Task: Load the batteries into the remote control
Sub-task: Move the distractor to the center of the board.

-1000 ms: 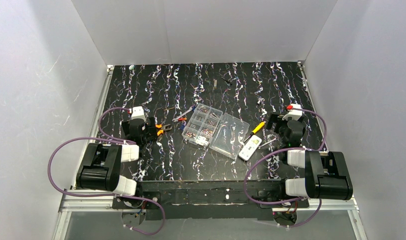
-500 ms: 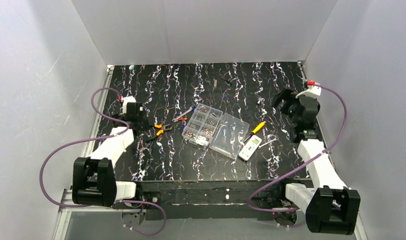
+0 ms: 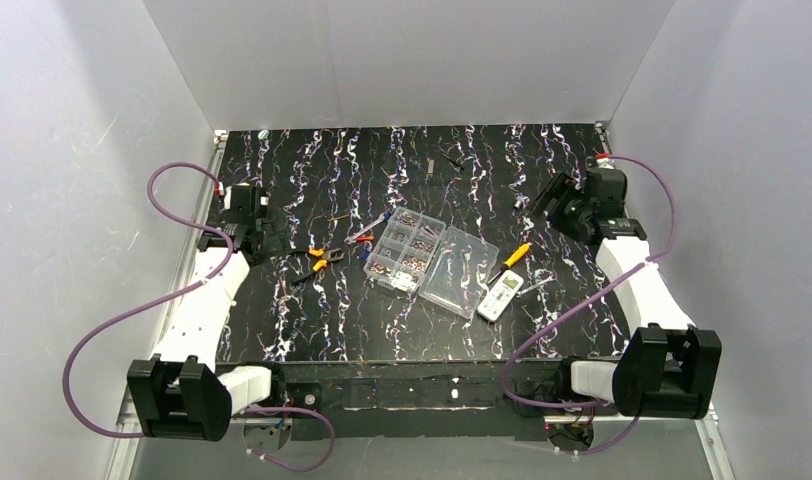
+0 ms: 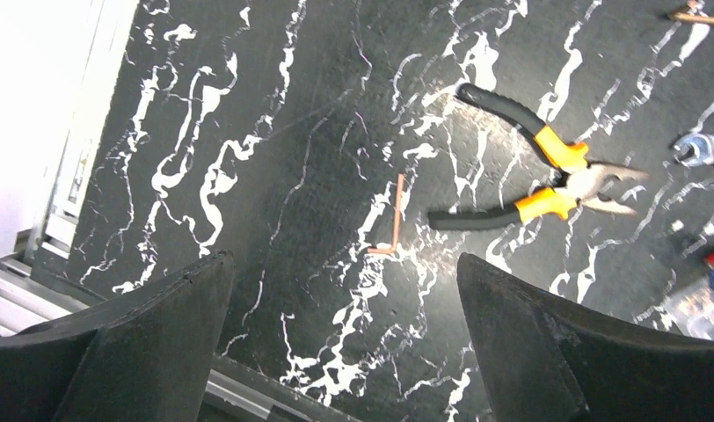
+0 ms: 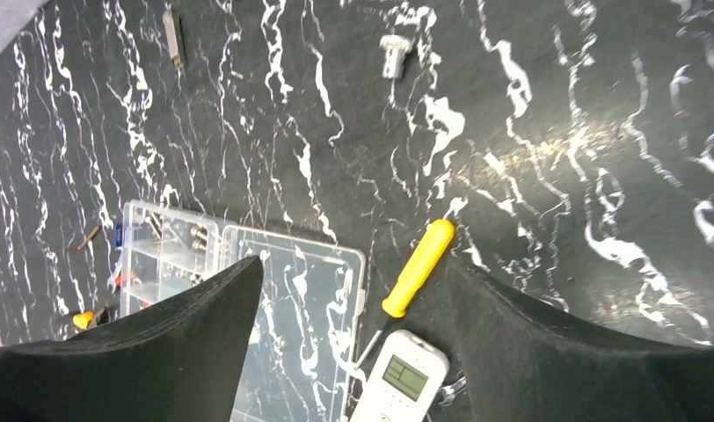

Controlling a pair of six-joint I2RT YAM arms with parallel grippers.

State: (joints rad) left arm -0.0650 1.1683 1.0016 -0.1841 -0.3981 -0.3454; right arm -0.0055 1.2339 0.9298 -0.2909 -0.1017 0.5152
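The remote control (image 3: 500,295) is a slim white rectangle lying screen up on the black marbled table, right of centre; in the right wrist view (image 5: 400,384) its greenish screen shows at the bottom edge. No batteries are visible. My right gripper (image 3: 554,199) is open and empty, raised at the far right, well behind the remote (image 5: 353,264). My left gripper (image 3: 265,232) is open and empty at the left side, far from the remote (image 4: 345,264).
A clear compartment box (image 3: 432,260) lies open beside the remote, its lid (image 5: 292,325) flat. A yellow-handled screwdriver (image 3: 514,258) lies next to the remote. Orange-handled pliers (image 4: 547,180) and a bent copper wire (image 4: 395,220) lie near the left gripper. Small metal parts (image 5: 394,53) lie farther back.
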